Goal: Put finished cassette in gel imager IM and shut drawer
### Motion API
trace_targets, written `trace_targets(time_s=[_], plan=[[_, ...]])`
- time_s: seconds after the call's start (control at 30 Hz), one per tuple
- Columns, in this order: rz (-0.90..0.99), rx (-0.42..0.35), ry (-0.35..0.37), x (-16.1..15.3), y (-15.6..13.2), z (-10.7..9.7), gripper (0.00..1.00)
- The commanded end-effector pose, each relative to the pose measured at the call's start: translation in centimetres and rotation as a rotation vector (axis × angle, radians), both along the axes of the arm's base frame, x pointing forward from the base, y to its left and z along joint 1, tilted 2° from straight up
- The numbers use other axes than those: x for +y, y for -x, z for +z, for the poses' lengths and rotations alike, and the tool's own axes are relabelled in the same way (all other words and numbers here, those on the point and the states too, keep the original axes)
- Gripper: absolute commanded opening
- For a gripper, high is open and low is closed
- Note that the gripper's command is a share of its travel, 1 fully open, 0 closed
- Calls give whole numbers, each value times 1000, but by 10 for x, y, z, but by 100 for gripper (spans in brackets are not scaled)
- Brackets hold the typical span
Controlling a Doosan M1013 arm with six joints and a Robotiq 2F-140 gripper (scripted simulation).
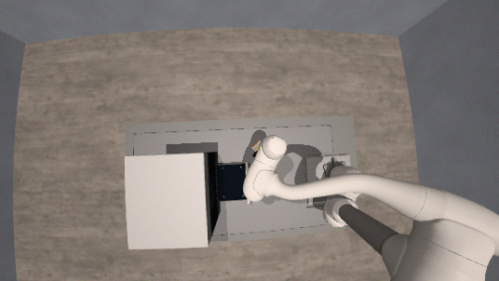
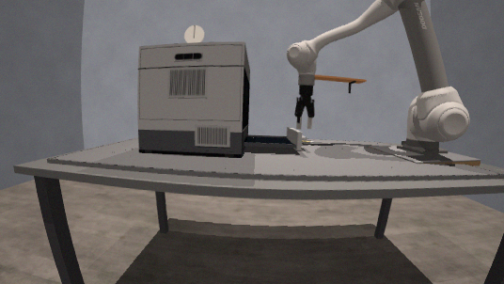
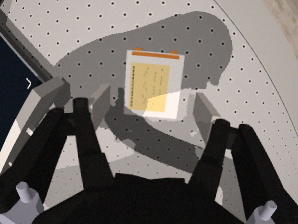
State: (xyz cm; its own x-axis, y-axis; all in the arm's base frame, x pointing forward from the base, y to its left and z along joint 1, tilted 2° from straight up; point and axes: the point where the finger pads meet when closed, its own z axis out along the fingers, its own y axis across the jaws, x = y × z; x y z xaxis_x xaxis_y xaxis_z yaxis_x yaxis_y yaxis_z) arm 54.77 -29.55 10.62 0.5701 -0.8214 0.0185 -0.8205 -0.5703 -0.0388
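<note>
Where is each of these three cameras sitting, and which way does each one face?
Top: overhead, looking straight down on the imager, its open drawer and the arm.
Exterior: beyond the table's edge, level, facing imager and claw.
Wrist: behind the open, empty claw, looking down at the cassette on the deck.
Shared: top and wrist both show the drawer's dark glass.

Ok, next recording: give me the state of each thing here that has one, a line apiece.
Imager drawer: pulled open, dark glass bare, nothing on it.
Cassette: flat on the deck, outside the drawer, not gripped.
Tool: open and holding nothing, hanging above the cassette with fingers pointing down.
Imager housing: upright on the deck.
</note>
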Motion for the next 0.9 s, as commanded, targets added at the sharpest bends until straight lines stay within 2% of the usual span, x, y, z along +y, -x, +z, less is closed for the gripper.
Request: trace_targets(time_s=[0.0, 0.2, 0.87], plan=[[0, 0, 0, 0, 0, 0, 68], [0, 0, 0, 0, 0, 0, 68], [0, 0, 0, 0, -1, -24, 68]])
